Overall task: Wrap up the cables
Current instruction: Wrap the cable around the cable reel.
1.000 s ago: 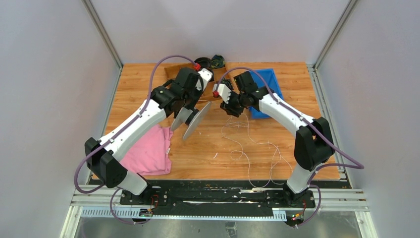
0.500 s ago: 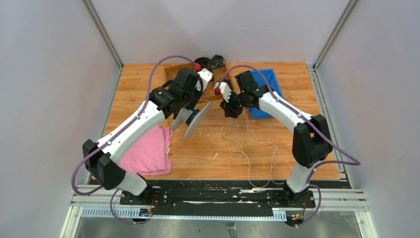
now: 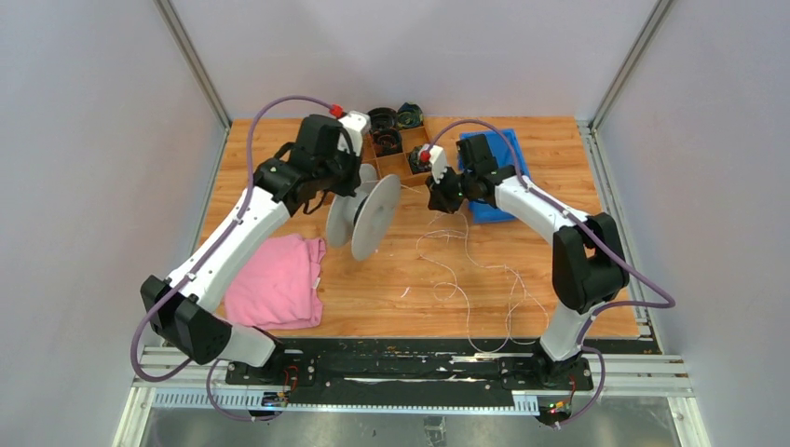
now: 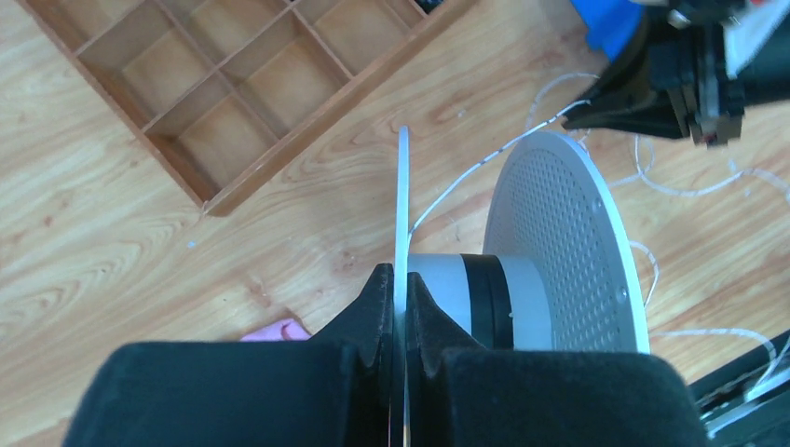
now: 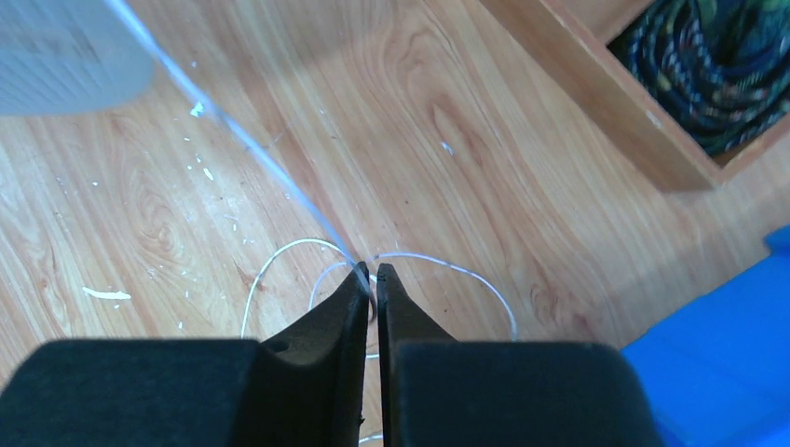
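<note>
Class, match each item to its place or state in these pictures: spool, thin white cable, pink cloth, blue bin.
Items:
1 spool
2 thin white cable
3 pink cloth
4 blue bin

Places or states:
A lying at the near left
B pinched in the right hand
C at the far right
D one flange gripped by the left hand

Pairs: 1-D, 2-B, 3-A, 4-C

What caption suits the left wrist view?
Left tool grips the spool by its flange; thin cable stretches to the right tool.
</note>
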Action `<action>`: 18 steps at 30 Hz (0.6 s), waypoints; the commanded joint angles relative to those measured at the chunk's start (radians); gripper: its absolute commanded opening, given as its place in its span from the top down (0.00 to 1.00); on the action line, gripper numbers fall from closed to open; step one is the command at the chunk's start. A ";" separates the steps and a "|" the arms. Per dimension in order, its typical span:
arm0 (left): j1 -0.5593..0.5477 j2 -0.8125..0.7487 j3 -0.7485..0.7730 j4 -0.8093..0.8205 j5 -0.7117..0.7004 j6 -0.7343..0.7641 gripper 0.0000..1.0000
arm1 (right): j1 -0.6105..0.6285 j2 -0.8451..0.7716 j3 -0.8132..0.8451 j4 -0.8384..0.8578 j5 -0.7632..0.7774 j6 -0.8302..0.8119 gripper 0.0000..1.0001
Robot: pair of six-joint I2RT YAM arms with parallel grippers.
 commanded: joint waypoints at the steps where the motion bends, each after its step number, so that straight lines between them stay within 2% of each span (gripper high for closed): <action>1: 0.100 -0.029 0.045 0.104 0.158 -0.154 1.00 | -0.037 -0.041 -0.069 0.117 -0.013 0.090 0.94; 7: 0.134 -0.067 0.067 0.203 0.167 -0.227 1.00 | -0.038 -0.055 -0.119 0.171 -0.021 0.119 0.96; 13: 0.139 -0.067 0.131 0.230 0.176 -0.307 1.00 | -0.037 -0.069 -0.135 0.216 -0.046 0.155 0.98; 16: 0.139 -0.052 0.180 0.209 0.180 -0.315 1.00 | -0.049 -0.102 -0.166 0.249 -0.040 0.188 0.93; 18: 0.141 -0.050 0.200 0.193 0.176 -0.309 1.00 | -0.081 -0.130 -0.194 0.281 -0.081 0.223 0.84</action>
